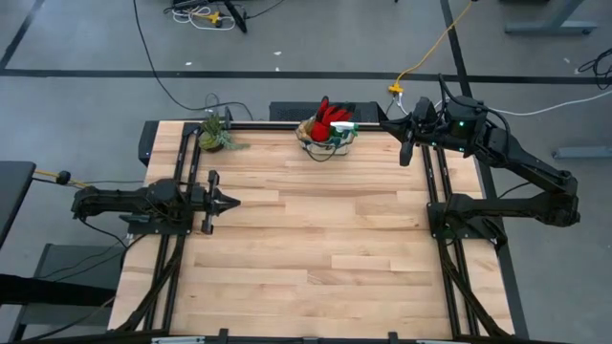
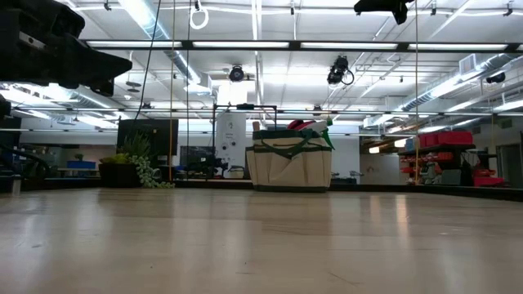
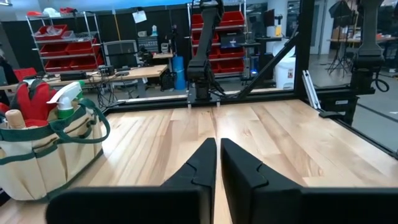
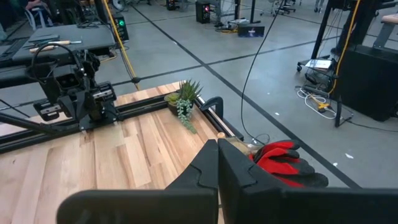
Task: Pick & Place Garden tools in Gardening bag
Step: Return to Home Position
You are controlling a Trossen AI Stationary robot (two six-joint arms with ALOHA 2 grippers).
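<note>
One soft beige fabric tote with dark green trim stands at twelve o'clock on the one wooden table. Showing in it are one wooden tool handle, one green translucent plastic bottle and a red-and-black glove, single or paired unclear. One small leafy green plant is at eleven o'clock. There are two dark grippers: the left gripper at nine o'clock and the right gripper at one.

The pale plank-wood table is smooth with a soft sheen, edged by matt black metal rails. The small beige cloth bag with dark green trim looks soft and matt; the red-and-black glove has a dull finish.
</note>
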